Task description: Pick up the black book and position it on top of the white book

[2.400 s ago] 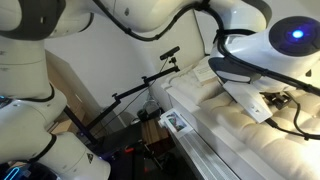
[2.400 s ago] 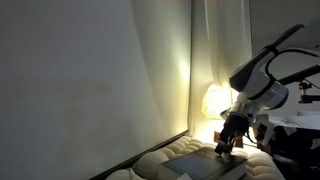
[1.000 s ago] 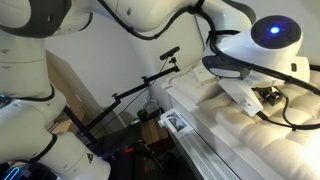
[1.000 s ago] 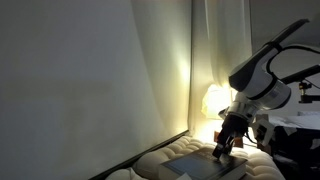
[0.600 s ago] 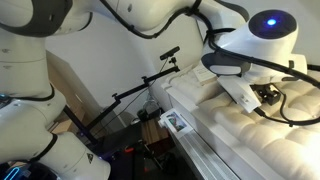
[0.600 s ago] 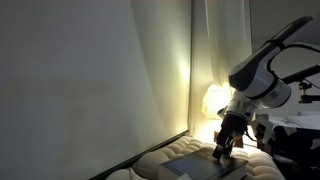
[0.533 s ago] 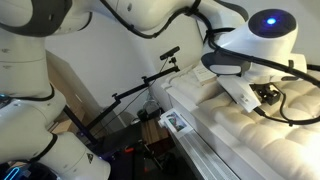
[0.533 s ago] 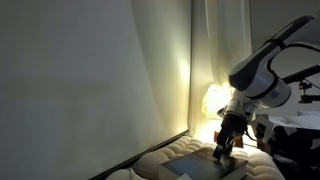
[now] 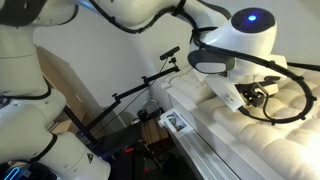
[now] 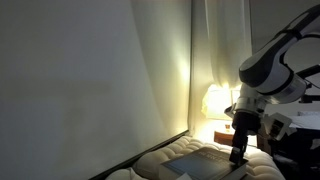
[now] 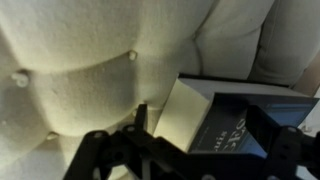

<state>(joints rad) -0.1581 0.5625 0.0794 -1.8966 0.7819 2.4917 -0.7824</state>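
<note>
In the wrist view the black book [image 11: 236,124] lies on the quilted cream mattress [image 11: 80,90]. Its dark cover with white lettering faces up and its pale page edges face left. My gripper [image 11: 203,132] is open just above it. One finger is left of the page edges and the other is over the cover. In an exterior view the gripper [image 10: 236,154] points down at the bed beside a flat greyish slab [image 10: 195,162]. It also shows in an exterior view [image 9: 262,95] low over the mattress. I cannot make out the white book.
A puffy cream pillow [image 11: 285,40] lies beyond the book. A glowing lamp [image 10: 214,101] stands behind the bed by a pale curtain [image 10: 100,80]. Beside the bed are a black tripod stand [image 9: 140,90] and a cardboard box [image 9: 60,80].
The arm has swung. In one exterior view the gripper has moved right. In the other exterior view the wrist has shifted left.
</note>
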